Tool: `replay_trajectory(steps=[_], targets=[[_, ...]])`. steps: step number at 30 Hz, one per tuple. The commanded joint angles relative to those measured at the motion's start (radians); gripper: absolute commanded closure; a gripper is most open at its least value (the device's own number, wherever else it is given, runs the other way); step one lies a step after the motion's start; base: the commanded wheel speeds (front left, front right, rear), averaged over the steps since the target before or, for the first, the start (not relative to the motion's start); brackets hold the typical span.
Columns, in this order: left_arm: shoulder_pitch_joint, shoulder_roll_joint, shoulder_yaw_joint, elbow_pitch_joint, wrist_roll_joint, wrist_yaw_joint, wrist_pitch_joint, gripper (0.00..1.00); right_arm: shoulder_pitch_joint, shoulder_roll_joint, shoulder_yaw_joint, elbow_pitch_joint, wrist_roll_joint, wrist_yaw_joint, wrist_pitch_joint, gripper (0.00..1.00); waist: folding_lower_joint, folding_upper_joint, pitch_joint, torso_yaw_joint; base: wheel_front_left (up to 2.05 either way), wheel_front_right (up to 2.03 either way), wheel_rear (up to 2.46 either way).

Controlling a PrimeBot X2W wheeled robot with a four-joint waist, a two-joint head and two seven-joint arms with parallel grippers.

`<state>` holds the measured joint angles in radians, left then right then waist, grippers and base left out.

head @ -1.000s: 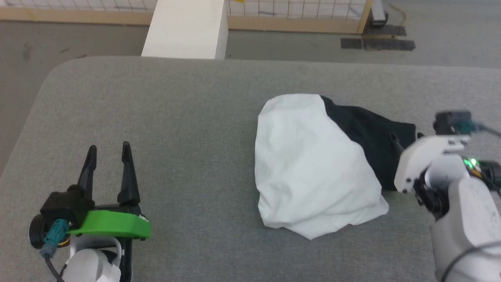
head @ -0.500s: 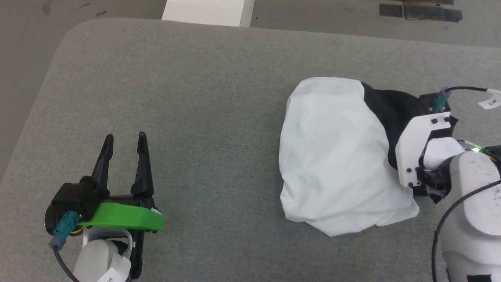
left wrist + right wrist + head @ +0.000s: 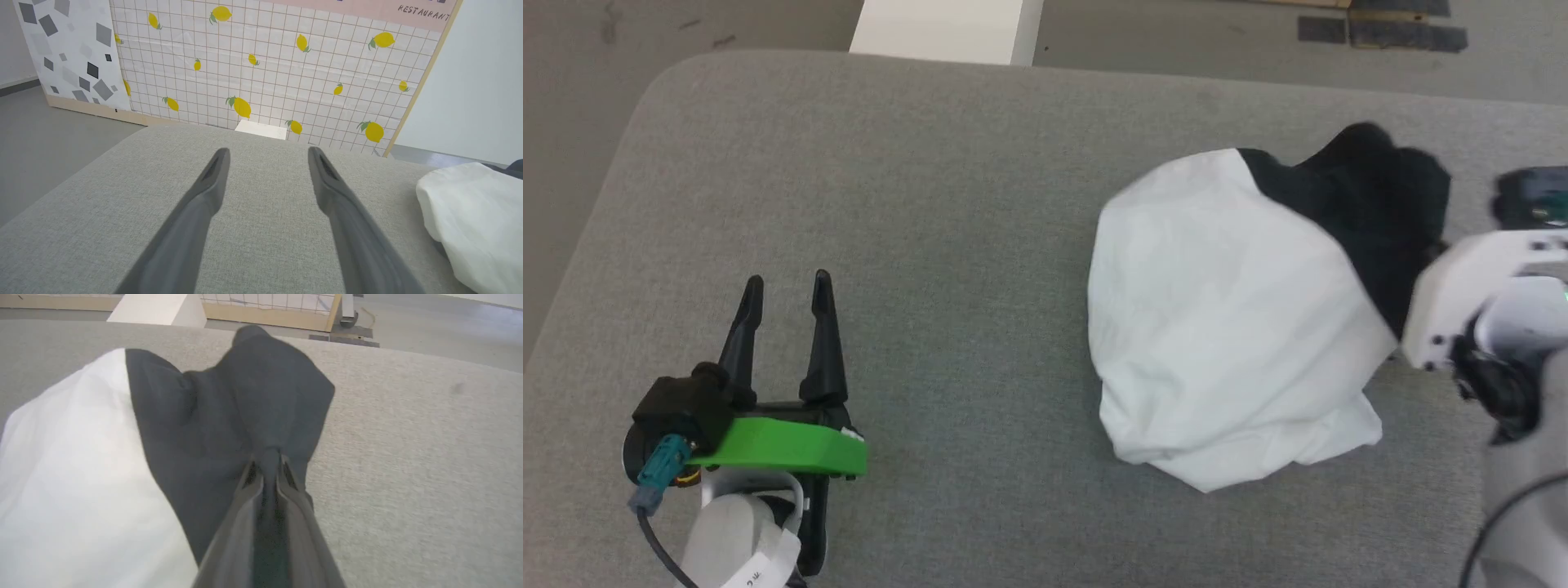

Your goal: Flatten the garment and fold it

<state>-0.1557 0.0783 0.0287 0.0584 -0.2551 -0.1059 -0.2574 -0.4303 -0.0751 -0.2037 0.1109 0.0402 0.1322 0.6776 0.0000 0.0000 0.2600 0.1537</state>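
place: a staged test set, like a lab mock-up
walls: a freestanding printed panel (image 3: 286, 73) of white tiles and lemons on a wooden frame (image 3: 421, 77), beside a terrazzo-print panel (image 3: 69, 53)
sign: the word "restaurant" (image 3: 423, 13) on a pink band
floor: plain grey floor (image 3: 49, 134) with dark tape patches (image 3: 1380, 31)
work surface: a wide grey fabric-covered pad (image 3: 947, 204) with rounded corners

The one word that can be read is "RESTAURANT", in thin dark capitals on the pink band (image 3: 367, 10) along the top of the white tiled panel (image 3: 265, 81) printed with lemons, seen in the left wrist view. It sits at the band's right end, just beside the panel's wooden edge (image 3: 423, 77). Other dark marks on that band are cut off by the picture's top. In the head view, a small white tag (image 3: 760, 572) at the left arm's wrist carries dark print too small to read.
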Motion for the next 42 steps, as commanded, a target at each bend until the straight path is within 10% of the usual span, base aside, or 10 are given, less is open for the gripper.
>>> replay_trajectory(steps=[1,6,12,13,14,24,36,42], targets=[[-0.006,-0.007,0.0,0.003,0.017,-0.007,-0.004,0.0,0.043,0.005,-0.041,-0.05,0.007,-0.002,-0.023,1.0,0.0,0.0,-0.035,-0.028,0.0,0.0,0.0],[0.009,-0.014,-0.018,0.011,0.023,-0.015,-0.004,0.0,0.271,0.023,-0.236,-0.214,0.002,-0.002,0.022,1.0,0.0,0.0,-0.08,-0.061,0.0,0.0,0.0],[0.014,-0.013,-0.028,0.022,0.024,-0.019,-0.004,0.0,0.466,0.024,-0.243,-0.179,0.161,-0.002,0.084,0.97,0.0,0.0,-0.092,-0.089,0.0,0.0,0.0],[0.015,-0.012,-0.029,0.025,0.024,-0.019,-0.004,0.0,0.469,0.025,-0.236,-0.17,0.181,-0.002,0.049,0.15,0.0,0.0,-0.094,-0.094,0.0,0.0,0.0],[0.015,-0.012,-0.031,0.028,0.023,-0.02,-0.004,0.0,0.467,0.025,-0.228,-0.161,0.202,-0.002,0.019,0.0,0.0,0.0,-0.097,-0.096,0.0,0.0,0.0],[-0.055,-0.021,-0.147,0.068,-0.087,-0.024,0.041,0.0,0.359,0.025,-0.286,-0.117,0.322,-0.002,-0.421,0.0,0.0,0.0,-0.134,-0.093,0.0,0.0,0.0],[-0.43,-0.011,-0.687,0.21,-0.409,-0.025,0.662,0.0,0.331,0.025,-0.217,-0.067,0.279,-0.002,-0.452,0.0,0.0,0.0,-0.097,-0.154,0.0,0.0,0.0],[-0.498,0.024,-0.745,0.311,-0.382,0.0,0.82,0.0,0.327,0.025,-0.219,-0.064,0.276,-0.002,-0.463,0.0,0.0,0.0,-0.061,-0.192,0.0,0.0,0.0]])
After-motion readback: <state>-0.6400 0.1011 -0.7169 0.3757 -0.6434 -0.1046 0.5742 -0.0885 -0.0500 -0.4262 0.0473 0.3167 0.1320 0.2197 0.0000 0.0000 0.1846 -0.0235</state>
